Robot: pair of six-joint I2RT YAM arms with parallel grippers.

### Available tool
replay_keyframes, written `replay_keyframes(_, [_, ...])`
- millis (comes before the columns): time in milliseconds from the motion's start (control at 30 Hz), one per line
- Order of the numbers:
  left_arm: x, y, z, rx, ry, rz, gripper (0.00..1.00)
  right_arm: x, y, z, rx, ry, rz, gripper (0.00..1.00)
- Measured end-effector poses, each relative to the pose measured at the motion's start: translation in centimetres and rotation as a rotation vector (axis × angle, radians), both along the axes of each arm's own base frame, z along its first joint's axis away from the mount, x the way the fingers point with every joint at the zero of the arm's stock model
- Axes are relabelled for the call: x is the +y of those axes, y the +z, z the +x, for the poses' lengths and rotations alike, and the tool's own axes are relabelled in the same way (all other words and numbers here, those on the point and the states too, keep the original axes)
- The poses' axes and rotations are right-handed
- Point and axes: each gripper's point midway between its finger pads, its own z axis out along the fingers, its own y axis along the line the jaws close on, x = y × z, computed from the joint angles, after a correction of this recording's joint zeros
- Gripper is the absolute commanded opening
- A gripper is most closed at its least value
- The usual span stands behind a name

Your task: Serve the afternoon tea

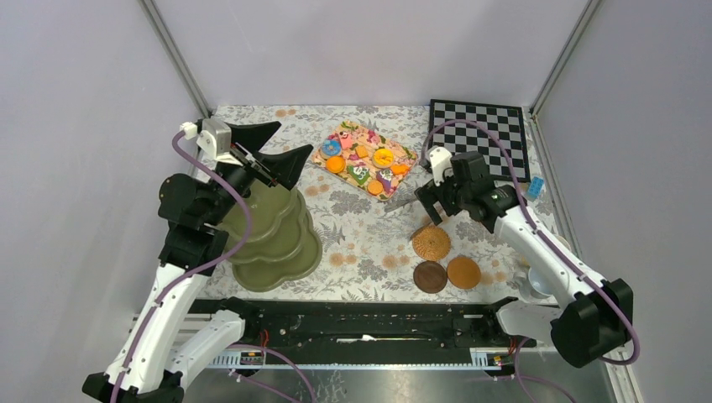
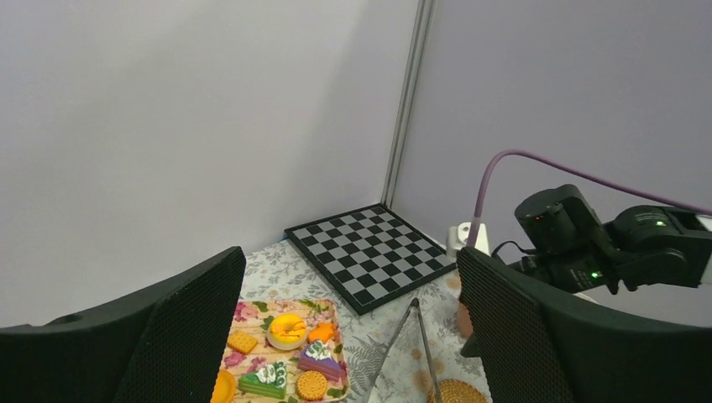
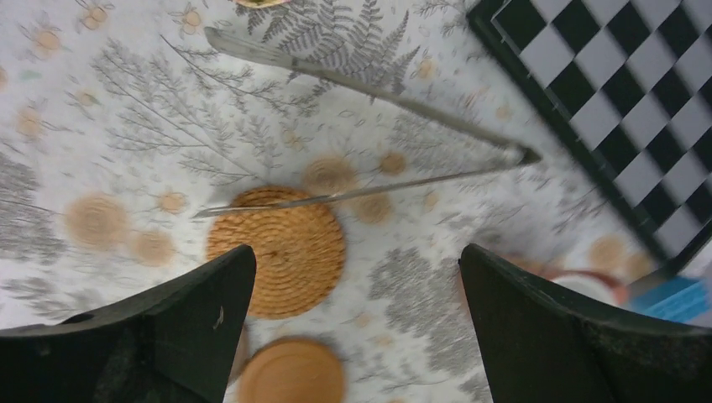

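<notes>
The olive-green three-tier stand (image 1: 281, 248) stands at the left. My left gripper (image 1: 275, 149) is open and empty, raised above the stand's top tier; it also shows in the left wrist view (image 2: 350, 254). Toy pastries and biscuits lie on a floral tray (image 1: 366, 159), also in the left wrist view (image 2: 285, 353). Three coasters lie right of centre: woven (image 1: 431, 243), dark brown (image 1: 430, 276), tan (image 1: 463, 272). My right gripper (image 1: 429, 215) is open and empty above the woven coaster (image 3: 281, 248) and the cloth (image 3: 357, 252). A blurred mug rim (image 3: 583, 284) shows by its right finger. A pale mug (image 1: 537, 282) sits partly hidden under the right arm.
Metal tongs (image 3: 378, 92) lie on the cloth between the tray and the chessboard (image 1: 479, 126), one leg over the woven coaster's far edge. A small blue object (image 1: 535, 186) lies by the right wall. Grey walls close in the back and both sides.
</notes>
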Motion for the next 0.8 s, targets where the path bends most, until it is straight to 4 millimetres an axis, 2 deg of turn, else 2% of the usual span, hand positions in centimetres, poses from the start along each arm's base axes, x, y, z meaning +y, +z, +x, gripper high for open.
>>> replay_keyframes(100, [-0.2, -0.1, 0.1, 0.003, -0.008, -0.002, 0.99, -0.1, -0.6, 1.5, -0.060, 0.160, -0.129, 0.99])
replay_keyframes(133, [-0.2, -0.1, 0.1, 0.000, -0.009, -0.004, 0.99, -0.2, -1.1, 2.0, -0.071, 0.229, -0.185, 0.95])
replay_keyframes(267, [-0.4, -0.3, 0.0, -0.001, -0.016, -0.004, 0.99, -0.5, -4.8, 3.5, -0.033, 0.470, -0.361, 0.88])
replay_keyframes(400, [-0.8, -0.3, -0.2, -0.002, -0.031, -0.004, 0.99, -1.2, -7.8, 5.4, 0.034, 0.599, -0.424, 0.87])
replay_keyframes(500, [-1.0, -0.3, -0.4, -0.007, -0.040, -0.007, 0.99, -1.0, -8.8, 7.0, 0.039, 0.665, -0.438, 0.87])
replay_keyframes(633, [-1.1, -0.5, -0.4, -0.005, -0.043, -0.007, 0.99, -0.1, -9.3, 8.1, 0.027, 0.720, -0.420, 0.85])
replay_keyframes(800, [-1.1, -0.5, -0.4, -0.005, -0.044, -0.008, 0.99, 0.9, -10.0, 9.7, 0.010, 0.759, -0.406, 0.75])
